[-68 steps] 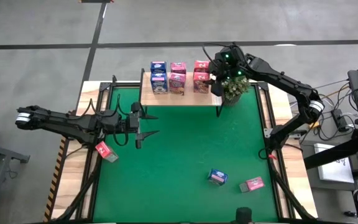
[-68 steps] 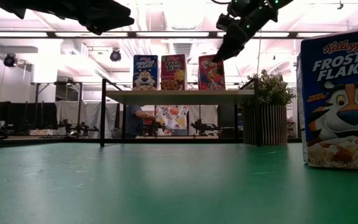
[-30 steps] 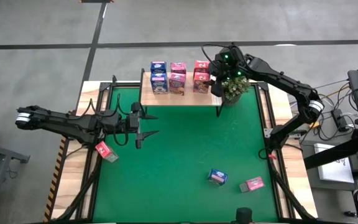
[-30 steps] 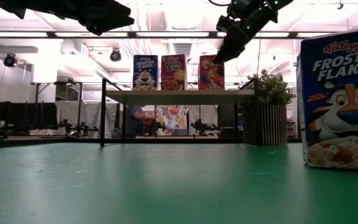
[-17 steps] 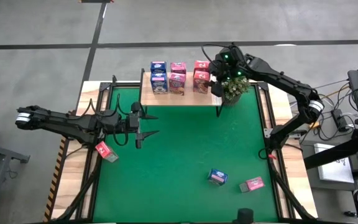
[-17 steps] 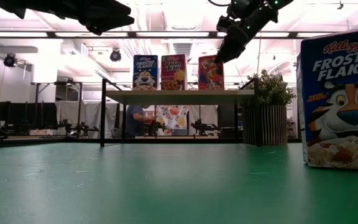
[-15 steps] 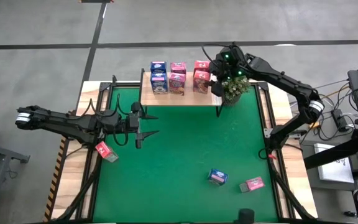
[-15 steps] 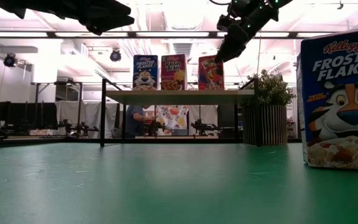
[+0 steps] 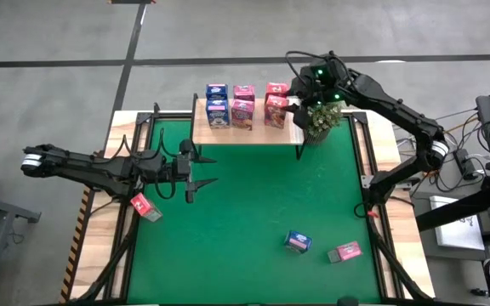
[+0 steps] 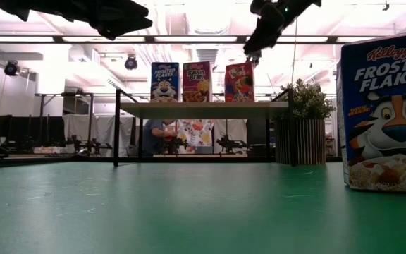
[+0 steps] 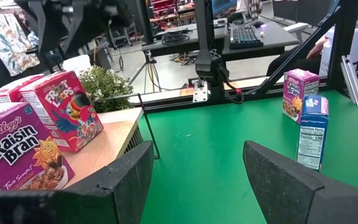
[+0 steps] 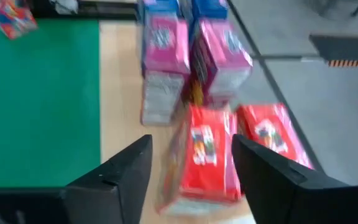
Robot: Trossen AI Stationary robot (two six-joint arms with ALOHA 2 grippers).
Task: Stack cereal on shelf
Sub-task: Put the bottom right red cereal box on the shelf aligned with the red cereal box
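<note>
1. The green mat (image 9: 245,195) was a flat, matte sheet; three cereal boxes lay on it, well apart from both sets of fingers.
2. The shelf (image 9: 249,132) was a pale wooden board on thin black legs, below the right fingers.
3. Six cereal boxes (image 9: 242,106) stood on it in two rows. Judged light, stiff cardboard, smooth-faced, crushable; best taken across the narrow sides.
4. The right gripper (image 9: 293,102) hung over the red box (image 12: 204,152) at the row's end, fingers apart, holding nothing.
5. The left gripper (image 9: 196,170) waited over the mat, fingers wide, empty.
</note>
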